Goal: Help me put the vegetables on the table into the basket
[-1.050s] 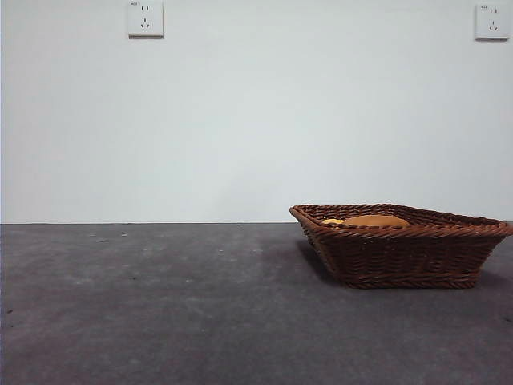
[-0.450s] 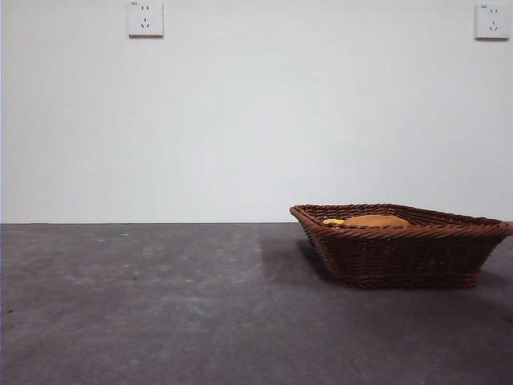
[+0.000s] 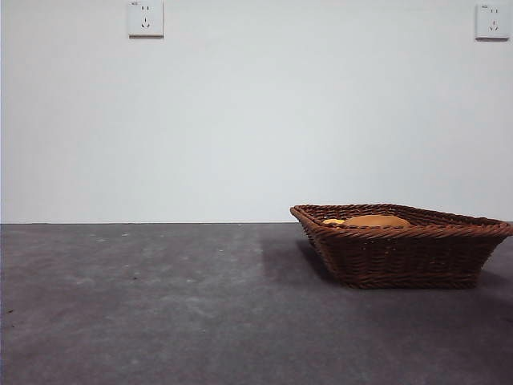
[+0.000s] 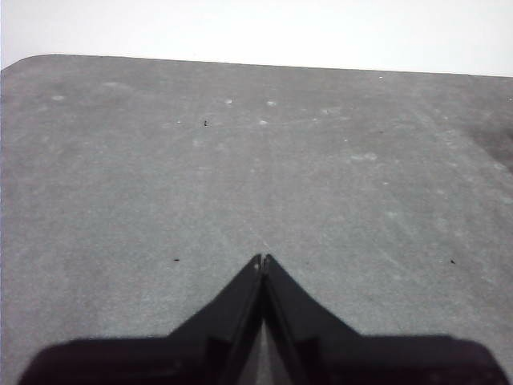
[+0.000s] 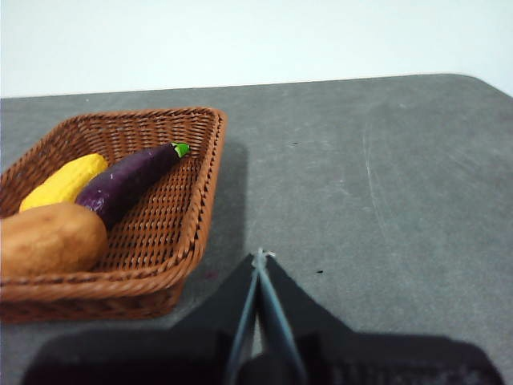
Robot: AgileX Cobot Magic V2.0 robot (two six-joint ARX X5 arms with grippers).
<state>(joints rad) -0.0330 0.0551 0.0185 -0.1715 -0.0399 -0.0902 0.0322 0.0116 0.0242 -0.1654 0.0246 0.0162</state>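
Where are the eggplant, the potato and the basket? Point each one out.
eggplant (image 5: pixel 128 183): right wrist view, middle of its purple body.
potato (image 5: pixel 50 239): right wrist view, middle of its tan skin.
basket (image 3: pixel 401 257): front view, its near woven wall.

the potato (image 5: pixel 50 239), corn cob (image 5: pixel 62 182) and eggplant (image 5: pixel 128 183) lie side by side in the basket (image 5: pixel 204 192) on the table (image 5: pixel 385 184).

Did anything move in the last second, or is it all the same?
Nothing visibly changed. The basket sits in the same spot on the table, with the potato, corn cob and eggplant inside it. The left gripper and right gripper are both shut, holding nothing.
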